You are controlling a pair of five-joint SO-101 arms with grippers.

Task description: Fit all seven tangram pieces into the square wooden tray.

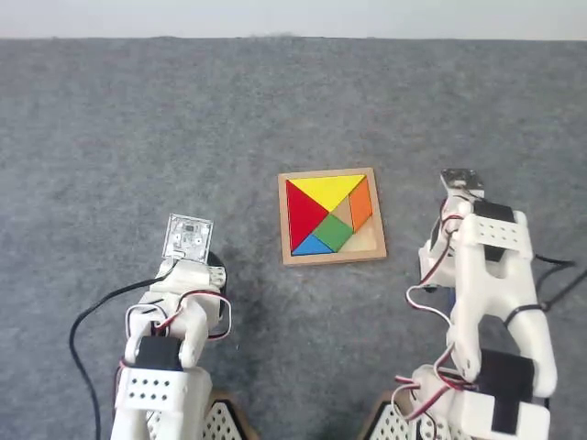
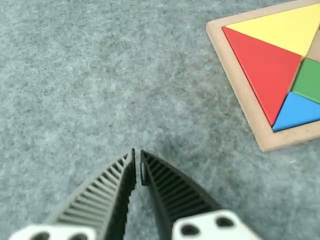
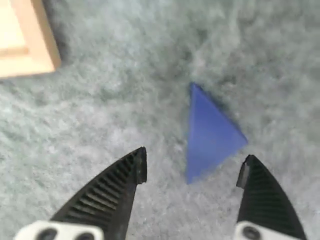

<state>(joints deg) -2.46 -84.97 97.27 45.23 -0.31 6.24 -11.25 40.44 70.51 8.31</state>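
The square wooden tray (image 1: pixel 286 220) lies mid-table holding a yellow triangle (image 1: pixel 326 190), a red triangle (image 1: pixel 303 215), a light blue triangle (image 1: pixel 312 245), a green square (image 1: pixel 334 231), an orange piece (image 1: pixel 361 203) and a tan piece (image 1: pixel 343 212). Its near right corner shows bare wood. A dark blue triangle (image 3: pixel 210 132) lies flat on the carpet beside the tray's corner (image 3: pixel 30 45). My right gripper (image 3: pixel 195 160) hangs open over it, one finger on either side of its near tip. My left gripper (image 2: pixel 137 155) is shut and empty above bare carpet, left of the tray (image 2: pixel 240 95).
Grey carpet covers the whole table. The left arm (image 1: pixel 174 321) stands at the lower left and the right arm (image 1: pixel 486 293) at the lower right, with cables trailing from both. Open carpet lies beyond and left of the tray.
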